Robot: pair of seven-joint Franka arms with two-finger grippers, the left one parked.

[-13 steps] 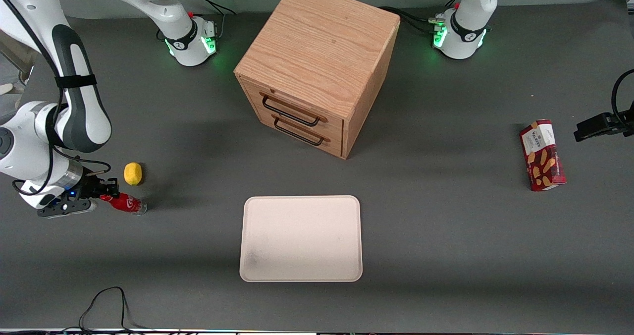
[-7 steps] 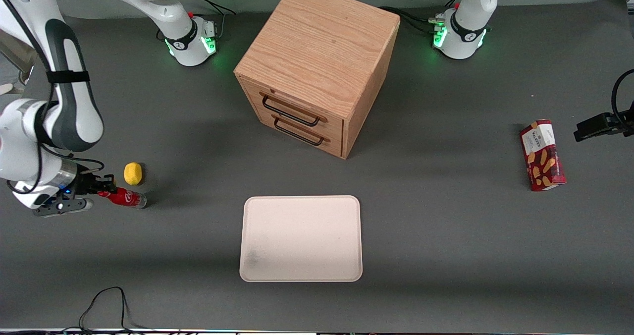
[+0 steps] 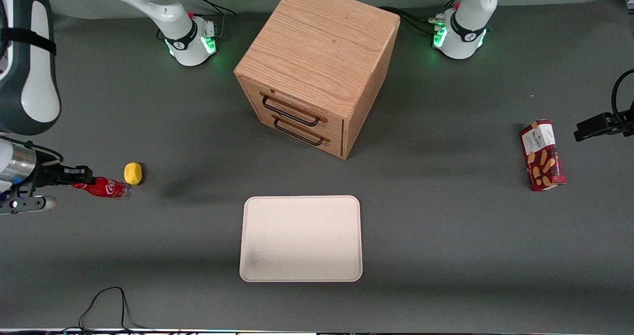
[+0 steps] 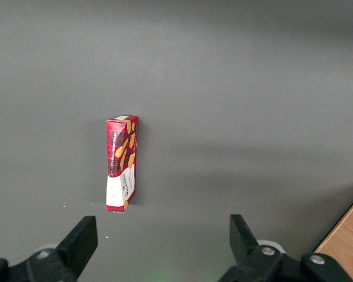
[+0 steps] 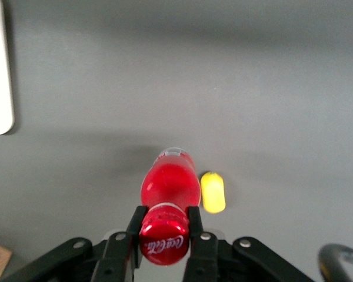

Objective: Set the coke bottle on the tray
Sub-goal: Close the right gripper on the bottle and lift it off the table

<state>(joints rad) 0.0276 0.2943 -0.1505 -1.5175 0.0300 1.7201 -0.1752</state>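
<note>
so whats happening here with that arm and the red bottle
The right arm's gripper is shut on the cap end of the coke bottle and holds it above the table near the working arm's end, close by a small yellow object. The tray, in front of the wooden drawer cabinet, has nothing on it yet.
</note>
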